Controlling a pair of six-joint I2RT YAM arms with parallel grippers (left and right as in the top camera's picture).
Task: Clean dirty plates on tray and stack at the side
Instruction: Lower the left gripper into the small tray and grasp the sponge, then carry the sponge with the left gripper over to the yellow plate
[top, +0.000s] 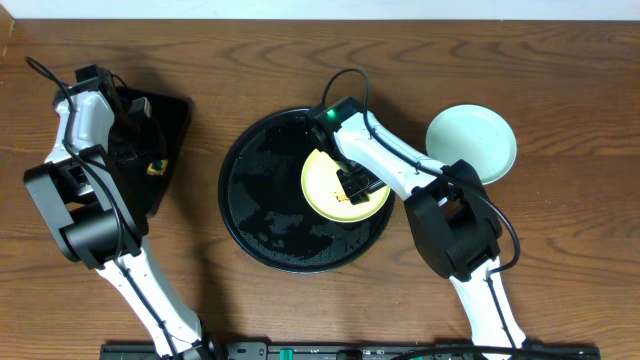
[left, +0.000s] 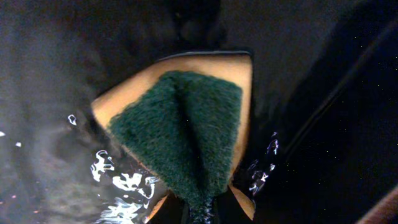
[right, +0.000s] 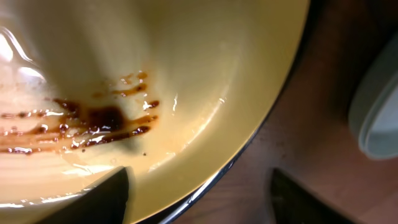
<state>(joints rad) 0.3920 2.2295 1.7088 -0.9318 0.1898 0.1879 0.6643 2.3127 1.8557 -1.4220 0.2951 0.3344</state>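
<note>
The pale yellow plate (top: 328, 185) lies in the right part of the round black tray (top: 260, 190). In the right wrist view it (right: 205, 74) carries brown smears (right: 102, 121). My right gripper (top: 356, 186) (right: 199, 177) is open and straddles the plate's right rim, one finger over the plate and one outside the tray rim (right: 255, 144). A mint-green plate (top: 472, 143) (right: 376, 106) sits on the table to the right of the tray. My left gripper (top: 150, 158) (left: 199, 211) is shut on a yellow sponge with a green scouring face (left: 186, 134).
A smaller rectangular black tray (top: 172, 125) lies at the left, under my left gripper; it (left: 323, 93) fills the left wrist view. The round tray's floor is wet and glossy. The wooden table (top: 560, 250) surrounds both trays.
</note>
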